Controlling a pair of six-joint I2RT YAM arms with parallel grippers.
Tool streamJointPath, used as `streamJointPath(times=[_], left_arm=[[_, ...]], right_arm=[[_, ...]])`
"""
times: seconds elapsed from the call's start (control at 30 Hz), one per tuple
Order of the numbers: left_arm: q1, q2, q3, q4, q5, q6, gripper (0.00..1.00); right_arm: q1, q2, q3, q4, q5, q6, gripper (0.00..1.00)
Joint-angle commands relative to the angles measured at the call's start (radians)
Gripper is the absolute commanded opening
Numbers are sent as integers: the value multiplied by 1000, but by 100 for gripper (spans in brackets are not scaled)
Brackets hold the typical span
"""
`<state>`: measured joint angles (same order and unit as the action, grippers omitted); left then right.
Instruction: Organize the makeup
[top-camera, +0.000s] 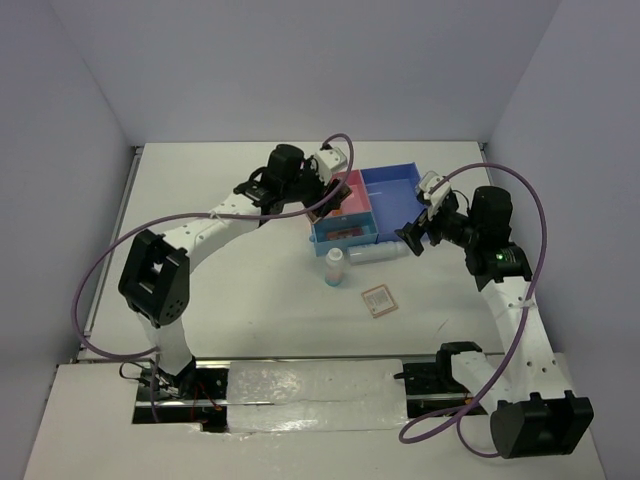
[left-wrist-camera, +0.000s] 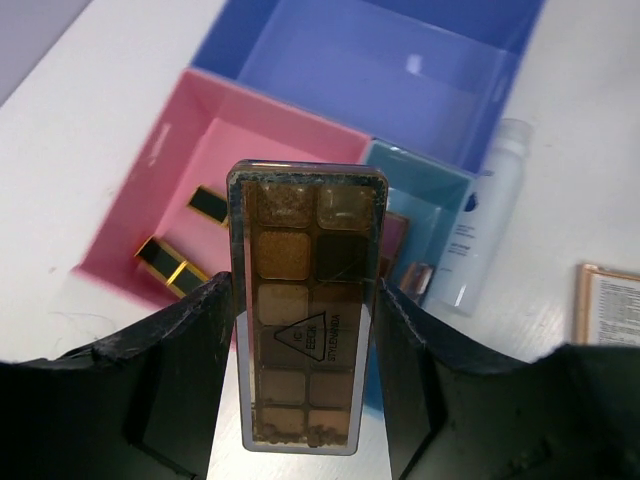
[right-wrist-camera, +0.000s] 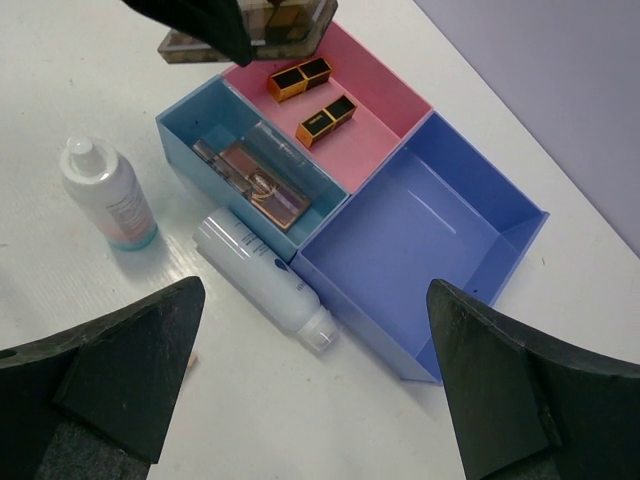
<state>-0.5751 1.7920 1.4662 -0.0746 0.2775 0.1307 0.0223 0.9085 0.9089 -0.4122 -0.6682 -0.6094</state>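
Note:
My left gripper (left-wrist-camera: 303, 290) is shut on the long brown palette (left-wrist-camera: 305, 300) and holds it above the near edge of the tray's pink compartment (left-wrist-camera: 150, 190). Two black-gold pieces (right-wrist-camera: 300, 78) (right-wrist-camera: 325, 118) lie in that compartment. Pink and brown compacts (right-wrist-camera: 265, 185) lie in the light-blue compartment. One whitish bottle (right-wrist-camera: 265, 280) lies on the table against the tray. Another whitish bottle (right-wrist-camera: 105, 195) stands upright nearby. A square compact with a pinkish rim (top-camera: 379, 299) lies on the table. My right gripper (right-wrist-camera: 315, 370) is open and empty, above the lying bottle and the tray's corner.
The tray's large blue compartment (right-wrist-camera: 480, 290) holds nothing. The tray (top-camera: 392, 185) sits at the middle back of the white table. Walls stand at the left, back and right. Purple cables loop over both arms.

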Motion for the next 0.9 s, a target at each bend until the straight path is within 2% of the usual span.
streamJointPath(times=[0.0, 0.17, 0.4, 0.57, 0.7, 0.87], left_arm=[[-6, 15, 16, 180, 193, 17, 2], [-6, 70, 45, 214, 331, -37, 6], [18, 208, 235, -97, 569, 3, 11], [72, 245, 247, -96, 693, -17, 17], [92, 279, 279, -103, 739, -43, 22], [98, 348, 371, -221, 789, -16, 26]], right_arm=[[-15, -31, -5, 21, -16, 17, 100], [-53, -33, -10, 16, -19, 22, 100], [-70, -33, -16, 19, -25, 30, 100], [-74, -30, -18, 21, -33, 33, 100], [-76, -28, -19, 23, -36, 36, 100], [-76, -29, -21, 29, -36, 40, 100]])
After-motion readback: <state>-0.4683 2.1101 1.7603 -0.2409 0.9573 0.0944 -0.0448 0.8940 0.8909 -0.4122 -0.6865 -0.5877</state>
